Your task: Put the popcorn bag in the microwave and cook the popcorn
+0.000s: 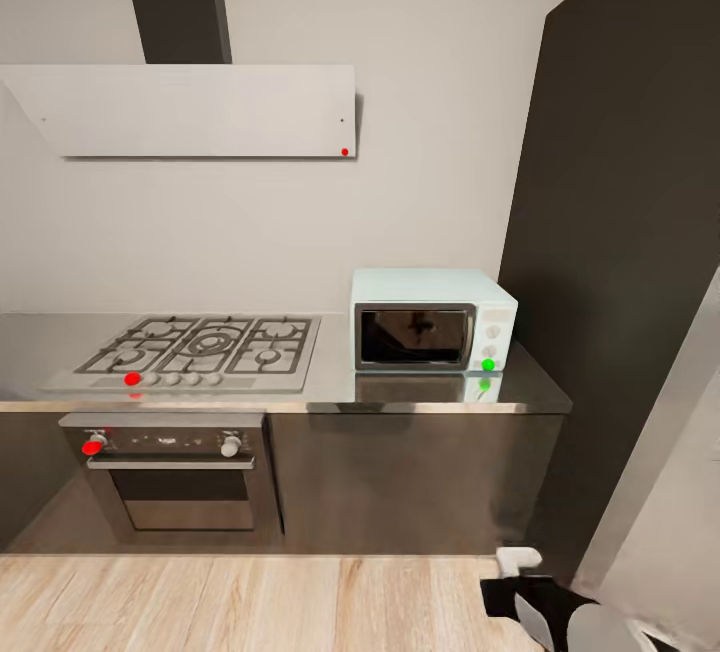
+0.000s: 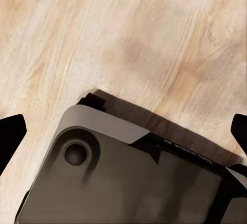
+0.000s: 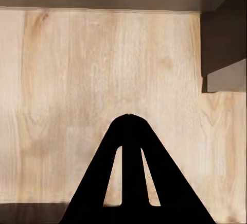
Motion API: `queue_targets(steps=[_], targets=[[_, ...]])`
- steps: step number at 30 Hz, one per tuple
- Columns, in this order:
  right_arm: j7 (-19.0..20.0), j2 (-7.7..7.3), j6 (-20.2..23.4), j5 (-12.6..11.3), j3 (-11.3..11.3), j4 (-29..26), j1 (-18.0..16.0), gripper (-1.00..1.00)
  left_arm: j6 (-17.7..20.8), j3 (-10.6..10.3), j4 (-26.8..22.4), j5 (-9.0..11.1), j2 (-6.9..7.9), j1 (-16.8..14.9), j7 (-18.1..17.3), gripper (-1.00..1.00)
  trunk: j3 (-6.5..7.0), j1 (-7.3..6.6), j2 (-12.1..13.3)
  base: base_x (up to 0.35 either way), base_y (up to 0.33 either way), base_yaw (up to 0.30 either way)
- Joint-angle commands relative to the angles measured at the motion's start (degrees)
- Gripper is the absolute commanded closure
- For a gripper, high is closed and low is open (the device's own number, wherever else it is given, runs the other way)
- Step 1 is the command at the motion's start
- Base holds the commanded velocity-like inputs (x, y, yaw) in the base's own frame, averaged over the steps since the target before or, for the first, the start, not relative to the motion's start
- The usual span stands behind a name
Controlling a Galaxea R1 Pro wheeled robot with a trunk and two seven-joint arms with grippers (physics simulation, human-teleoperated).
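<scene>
While facing a kitchen wall from the head camera, looked onto a long grey countertop [image 1: 330,387] over dark cabinet fronts [image 1: 410,477]. Found the pale mint-blue microwave [image 1: 433,320] standing at the right end of that slab, door closed, dark window facing forward, a green dot near its lower knob. Saw a gas hob [image 1: 200,347] with grey grates to the left of the microwave, apart from it, one red marker on its front edge. Noted a built-in steel oven [image 1: 172,472] below the hob, with one red and one white knob. Noted a flat pale extractor hood [image 1: 195,110] on the wall above, a dark chimney rising from it. Saw a tall dark panel [image 1: 620,232] to the right and light wooden floor [image 1: 250,602] in front. Could not locate the popcorn bag anywhere on the visible counter. Through the left wrist camera, showed the left gripper [image 2: 123,131] spread wide, dark fingertips at opposite edges, holding nothing, above the robot base [image 2: 118,177] and wood flooring. Through the right wrist camera, showed the right gripper [image 3: 129,117] with fingers pressed together to a point, nothing between them, aimed at the floor near the cabinet base.
</scene>
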Motion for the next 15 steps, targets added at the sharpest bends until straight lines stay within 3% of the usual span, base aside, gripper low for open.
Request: queue_targets(steps=[1, 6, 9, 12, 15], targets=[[-0.07, -0.03, -0.66, 0.63, -0.49, 0.21, 3.46, 1.00, -0.09, -0.49, 0.05, 0.42, 0.02, -0.03, 0.19, -1.00, -0.07, 0.01, -0.06, 0.000, 0.000, 0.000], [-0.35, 0.42, -9.15, 0.38, -0.59, 0.45, 18.89, 1.00, 0.46, -0.49, 0.18, 0.34, 0.06, -0.03, 0.12, -1.00, -0.07, 0.01, -0.06, 0.000, 0.000, 0.000], [-0.37, 0.57, -12.09, 0.30, -0.70, 0.48, 24.96, 1.00, 0.75, -0.50, 0.19, 0.27, 0.06, -0.03, 0.08, -1.00, -0.07, 0.01, -0.06, 0.000, 0.000, 0.000], [-0.37, 0.61, -13.26, 0.27, -0.75, 0.49, 28.11, 1.00, 0.86, -0.55, 0.21, 0.25, 0.87, 0.03, -0.03, -1.00, -0.07, 0.01, -0.06, 0.000, 0.000, 0.000], [-0.33, 0.82, -13.22, 0.50, -0.67, 0.49, 29.04, 1.00, 1.24, -0.85, 0.28, 0.25, 1.55, 0.76, -0.20, -1.00, -0.08, 0.01, -0.06, 0.000, 0.000, 0.000]])
